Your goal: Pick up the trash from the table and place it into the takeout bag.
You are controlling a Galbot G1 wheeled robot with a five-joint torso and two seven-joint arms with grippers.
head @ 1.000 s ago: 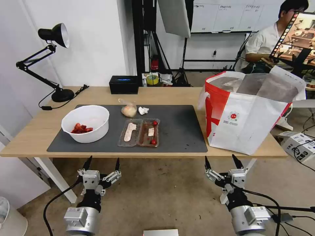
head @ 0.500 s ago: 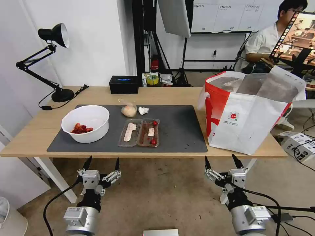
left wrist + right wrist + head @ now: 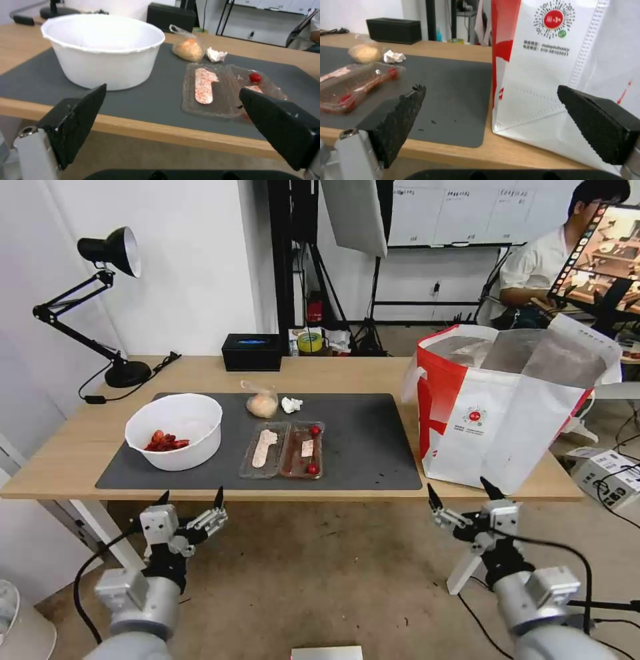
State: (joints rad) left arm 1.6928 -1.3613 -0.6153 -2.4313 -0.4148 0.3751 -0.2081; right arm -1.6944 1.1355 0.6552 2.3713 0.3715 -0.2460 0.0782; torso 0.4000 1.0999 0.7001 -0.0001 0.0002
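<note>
Grippers, left gripper and right gripper, hang released in front of the light-wood table, where the flimsy clear plastic hinged tray, frame centre, could buckle, spilling tomatoes.

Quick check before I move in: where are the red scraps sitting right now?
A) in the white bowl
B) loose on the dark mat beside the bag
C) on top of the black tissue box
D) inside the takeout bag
A: the head view shows the red scraps lying in the bottom of the white bowl, which stands on the mat's left end.
</note>
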